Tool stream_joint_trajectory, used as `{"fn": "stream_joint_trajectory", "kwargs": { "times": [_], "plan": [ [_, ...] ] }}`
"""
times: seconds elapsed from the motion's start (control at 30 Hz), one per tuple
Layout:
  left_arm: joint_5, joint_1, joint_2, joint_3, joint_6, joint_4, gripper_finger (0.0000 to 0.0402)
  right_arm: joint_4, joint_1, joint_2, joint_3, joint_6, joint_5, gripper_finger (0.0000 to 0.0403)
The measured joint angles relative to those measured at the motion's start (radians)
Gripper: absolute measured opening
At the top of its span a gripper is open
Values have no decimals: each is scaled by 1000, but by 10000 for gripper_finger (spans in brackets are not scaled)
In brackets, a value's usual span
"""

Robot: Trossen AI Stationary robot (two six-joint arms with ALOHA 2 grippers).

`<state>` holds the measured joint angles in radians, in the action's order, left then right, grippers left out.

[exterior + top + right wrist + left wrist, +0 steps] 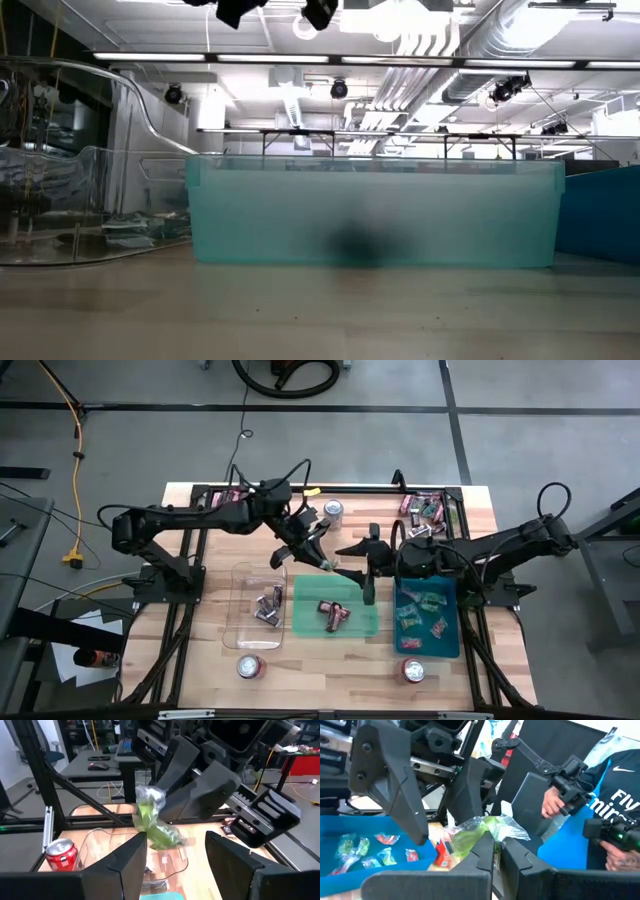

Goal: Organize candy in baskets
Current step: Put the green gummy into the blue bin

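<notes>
Left tool (328,565) clamps green candy (475,834) above green basket's (370,628) edge; right tool (358,573) fingers apart.

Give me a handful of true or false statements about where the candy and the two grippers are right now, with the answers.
1. The left gripper is shut on a green candy. True.
2. The right gripper has its jaws open, facing that candy. True.
3. The blue basket is empty. False: several light wrapped candies lie in it.
4. The clear basket holds dark-wrapped candies. True.
5. The green basket stands at the left end of the row. False: it is in the middle.
</notes>
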<state>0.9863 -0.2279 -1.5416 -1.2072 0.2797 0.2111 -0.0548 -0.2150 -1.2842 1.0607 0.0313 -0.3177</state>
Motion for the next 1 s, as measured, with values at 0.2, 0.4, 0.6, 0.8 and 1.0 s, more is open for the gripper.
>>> {"fn": "stream_joint_trajectory", "kwargs": {
  "times": [0.2,0.4,0.6,0.8,1.0],
  "plan": [
    [-30,0,-1,0,-1,3,0,-2,0,1,0,-13,66,185],
    [-75,0,-1,0,0,-1,0,1,1,1,0,-51,67,118],
    [-104,0,-1,0,32,-1,8,20,0,7,0,-58,68,11],
    [-142,-16,4,0,83,-2,58,79,2,45,0,-58,70,8],
    [-147,-72,35,-2,58,-56,145,171,6,107,0,-54,38,3]
  ]
}}
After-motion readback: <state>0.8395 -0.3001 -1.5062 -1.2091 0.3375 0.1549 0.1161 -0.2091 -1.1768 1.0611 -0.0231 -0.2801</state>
